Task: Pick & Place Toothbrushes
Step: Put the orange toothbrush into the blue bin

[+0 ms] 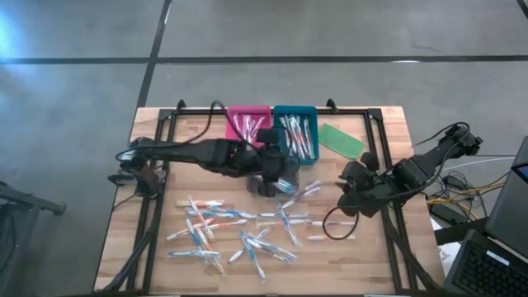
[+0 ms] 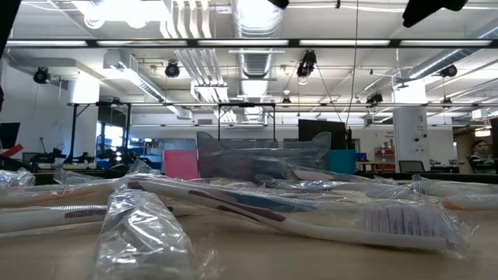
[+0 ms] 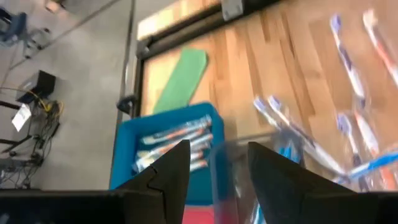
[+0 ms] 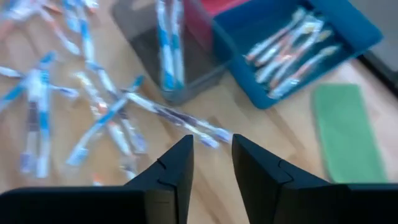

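Several wrapped toothbrushes [image 1: 239, 231] lie scattered on the near half of the wooden table and fill the foreground of the low view [image 2: 311, 214]. A pink tray [image 1: 247, 124] and a blue tray [image 1: 295, 132] at the far edge hold more toothbrushes. A clear grey tray [image 4: 168, 62] in front of them holds toothbrushes with blue accents. My left gripper [image 3: 217, 168] hovers open above the grey tray [image 1: 285, 177], pointing toward the blue tray [image 3: 168, 143]. My right gripper [image 4: 212, 165] hangs open, its fingers a little apart, above the loose toothbrushes at the table's right [image 1: 348, 191].
A flat green oblong piece [image 1: 341, 139] lies right of the blue tray. A black metal frame [image 1: 375, 124] runs along the table's far and side edges. Cables and equipment [image 1: 462, 190] sit off the table's right edge.
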Robot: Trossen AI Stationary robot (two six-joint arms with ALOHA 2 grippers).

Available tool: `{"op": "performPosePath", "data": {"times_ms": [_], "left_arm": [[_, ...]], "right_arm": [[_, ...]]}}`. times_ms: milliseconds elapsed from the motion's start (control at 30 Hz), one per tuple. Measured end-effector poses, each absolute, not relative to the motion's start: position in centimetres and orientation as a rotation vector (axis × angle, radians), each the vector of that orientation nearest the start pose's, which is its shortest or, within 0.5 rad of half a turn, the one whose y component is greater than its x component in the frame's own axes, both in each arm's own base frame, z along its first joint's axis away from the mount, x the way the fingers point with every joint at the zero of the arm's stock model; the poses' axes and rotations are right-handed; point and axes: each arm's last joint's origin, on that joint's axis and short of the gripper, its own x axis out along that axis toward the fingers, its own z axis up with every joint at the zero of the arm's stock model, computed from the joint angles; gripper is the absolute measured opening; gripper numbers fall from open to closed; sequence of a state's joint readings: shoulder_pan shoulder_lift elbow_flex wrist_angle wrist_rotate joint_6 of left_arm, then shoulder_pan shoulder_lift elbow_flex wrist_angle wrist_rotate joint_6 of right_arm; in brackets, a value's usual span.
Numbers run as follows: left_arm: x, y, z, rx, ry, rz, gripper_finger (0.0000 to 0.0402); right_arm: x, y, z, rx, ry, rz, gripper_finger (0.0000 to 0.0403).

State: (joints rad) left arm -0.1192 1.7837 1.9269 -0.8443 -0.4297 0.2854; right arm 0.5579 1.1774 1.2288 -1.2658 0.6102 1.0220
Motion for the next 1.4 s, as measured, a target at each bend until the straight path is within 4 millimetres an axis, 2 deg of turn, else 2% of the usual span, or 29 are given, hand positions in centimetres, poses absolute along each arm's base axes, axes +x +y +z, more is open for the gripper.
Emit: {"op": "performPosePath", "data": {"times_ms": [167,433,533,633,800,967,1200,1400], "left_arm": [[37.1,-3.5,40.8,0.462,0.67,0.198,0.0165],[37.0,-4.0,40.6,0.468,0.671,0.188,0.0163],[37.8,-4.9,39.8,0.501,0.602,0.166,0.0163],[38.4,-5.9,38.2,0.55,0.534,0.138,0.0163],[37.9,-6.9,35.5,0.591,0.425,0.121,0.0163],[35.3,-6.9,33.3,0.527,0.378,0.129,0.0163],[30.6,-6.2,29.4,0.404,0.203,0.157,0.0163],[26.7,-5.3,28.0,0.372,0.055,0.18,0.0163]], "right_arm": [[17.8,9.2,33.5,0.306,0.816,-0.5,0.0085],[18.2,9.4,33.5,0.321,0.8,-0.489,0.0056],[18.3,9.4,33.5,0.321,0.781,-0.496,0.0049],[18.3,9.4,33.5,0.319,0.778,-0.498,0.0042],[18.3,9.4,33.6,0.308,0.775,-0.497,0.0036],[18.3,9.4,33.6,0.304,0.772,-0.49,0.0035],[18.7,9.3,34.8,0.379,0.719,-0.494,0.0051],[19.2,8.9,36.1,0.389,0.667,-0.469,0.007]]}}
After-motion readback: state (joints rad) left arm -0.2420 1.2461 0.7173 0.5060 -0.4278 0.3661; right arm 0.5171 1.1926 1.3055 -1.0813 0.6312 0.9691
